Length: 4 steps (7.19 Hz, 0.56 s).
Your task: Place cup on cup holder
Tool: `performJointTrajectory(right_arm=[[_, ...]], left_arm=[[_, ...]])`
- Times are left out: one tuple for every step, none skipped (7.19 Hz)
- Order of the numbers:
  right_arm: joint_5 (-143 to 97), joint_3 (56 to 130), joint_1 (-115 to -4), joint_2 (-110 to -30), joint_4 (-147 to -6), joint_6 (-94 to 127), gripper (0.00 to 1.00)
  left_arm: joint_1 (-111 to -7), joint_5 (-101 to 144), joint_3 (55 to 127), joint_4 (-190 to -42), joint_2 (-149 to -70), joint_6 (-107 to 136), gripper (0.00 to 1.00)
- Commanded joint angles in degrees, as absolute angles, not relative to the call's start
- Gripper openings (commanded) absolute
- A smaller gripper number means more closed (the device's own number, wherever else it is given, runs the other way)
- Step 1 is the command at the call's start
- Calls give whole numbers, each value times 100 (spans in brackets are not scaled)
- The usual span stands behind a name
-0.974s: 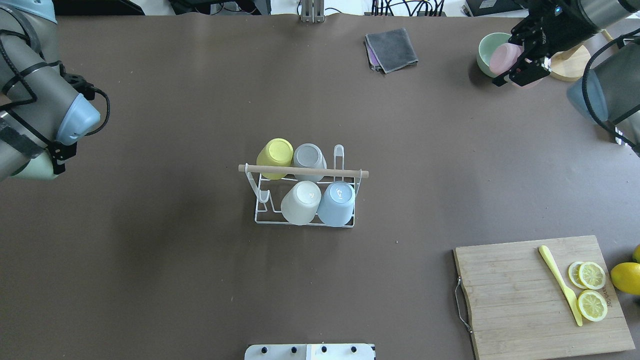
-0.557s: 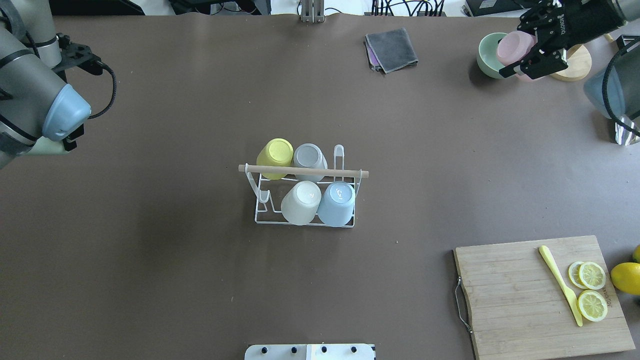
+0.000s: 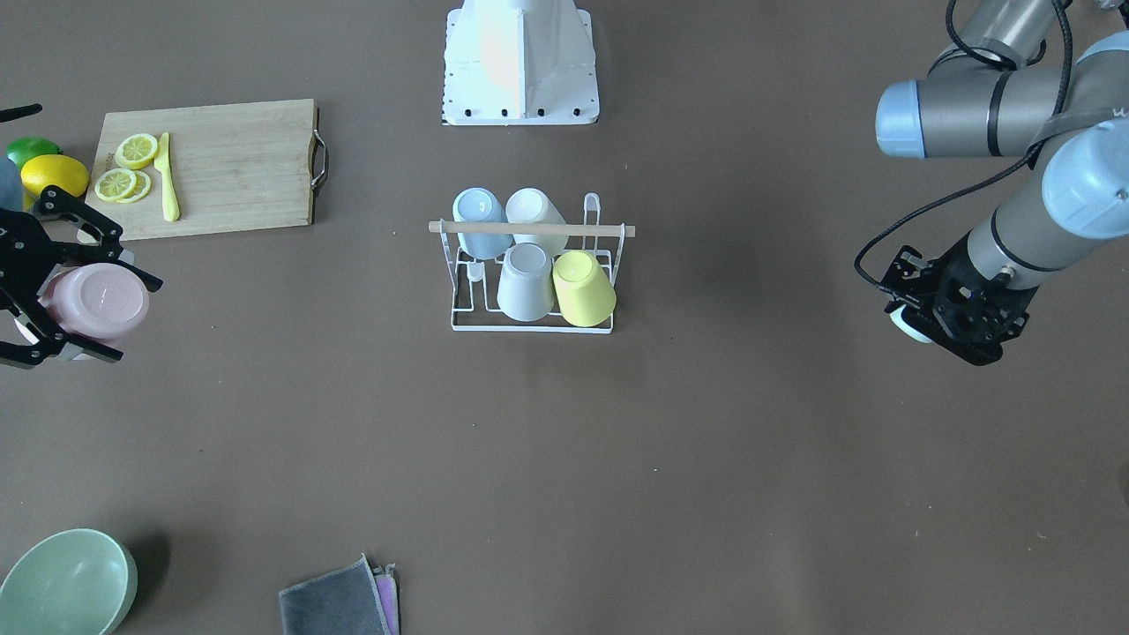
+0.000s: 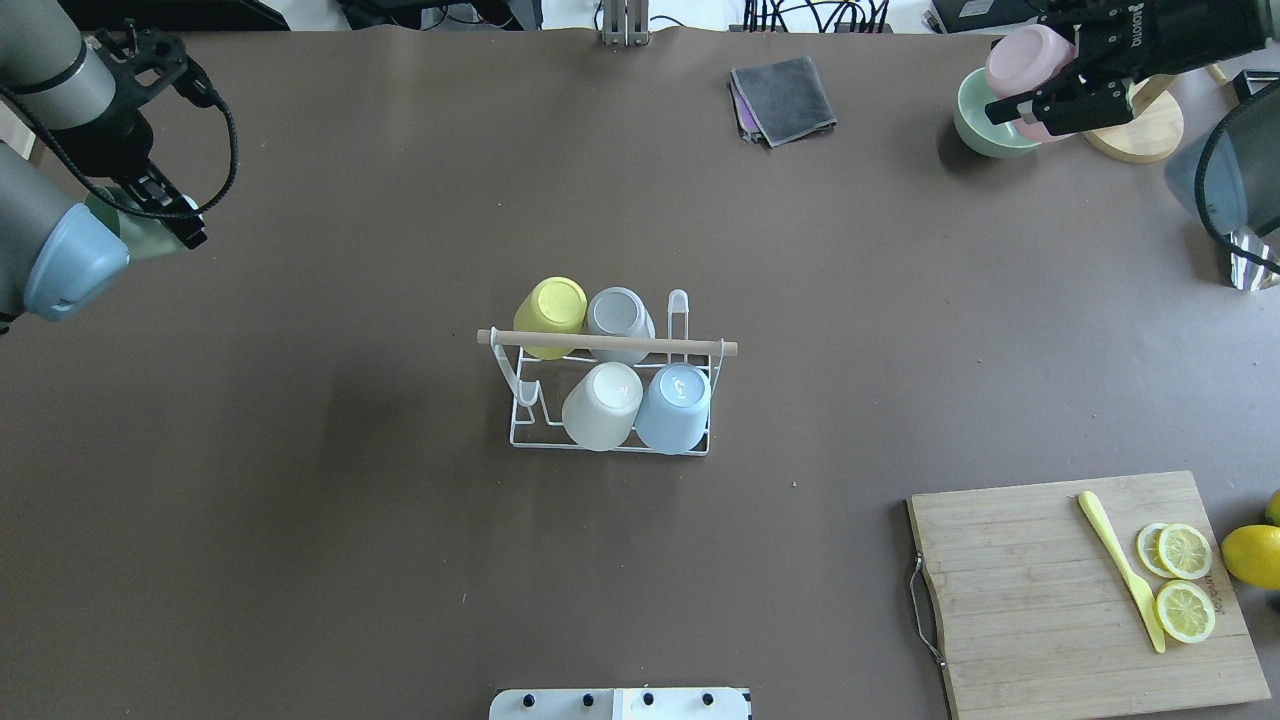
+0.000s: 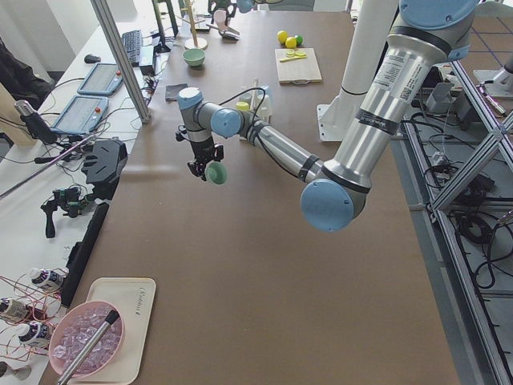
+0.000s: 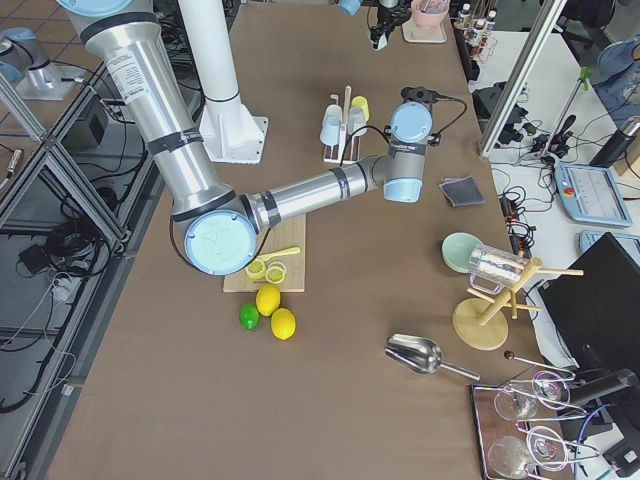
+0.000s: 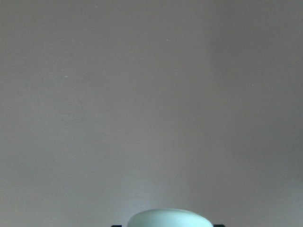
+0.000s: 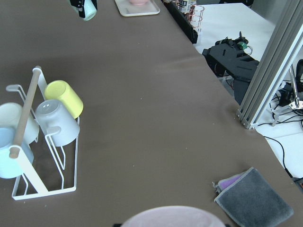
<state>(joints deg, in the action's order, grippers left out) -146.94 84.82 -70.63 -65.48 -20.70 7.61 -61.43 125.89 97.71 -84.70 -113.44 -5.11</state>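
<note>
The cup holder (image 4: 700, 346), a white wire rack with a wooden dowel on top, stands mid-table with several cups upside down on its prongs: yellow (image 4: 553, 308), grey, cream and blue. One prong at its far right is bare. My left gripper (image 4: 150, 225) hangs over the table's far left, shut on a mint green cup (image 4: 128, 238), which also fills the bottom of the left wrist view as the mint cup (image 7: 168, 218). My right gripper (image 4: 1020, 72) is at the far right, shut on a pink cup (image 4: 1028, 52) held sideways; the holder (image 8: 26, 111) lies well ahead of it.
A green bowl (image 4: 978, 125) sits beyond the pink cup, with a round wooden stand (image 4: 1145, 130) beside it. A folded grey cloth (image 4: 785, 97) lies at the far edge. A cutting board (image 4: 1040, 600) with lemon slices and a yellow knife fills the near right corner.
My left arm has swung toward the table's far side, carrying the mint cup with it. The right gripper has lifted the pink cup higher.
</note>
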Motion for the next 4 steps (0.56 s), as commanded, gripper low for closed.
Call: performJointTrajectory(right_arm=[[-14136,8499,-6944,-6382,-1269,2078,0],[-13785,8508,-6761,-6381,-1022,2414,0],[-13442,8525,-6585,-6337,-854,2730,0],[-12986,8534,-6313,-6293,-539,3255,0]], left_arm=[[-6135,12586,9967,-10301,-11311,199,0],[-6135,12586,9975,-11528,-11259,985,0],[-6109,12577,9906,-12828,-11224,1872,0],[-6091,12568,9905,-13589,-11224,2264,0]])
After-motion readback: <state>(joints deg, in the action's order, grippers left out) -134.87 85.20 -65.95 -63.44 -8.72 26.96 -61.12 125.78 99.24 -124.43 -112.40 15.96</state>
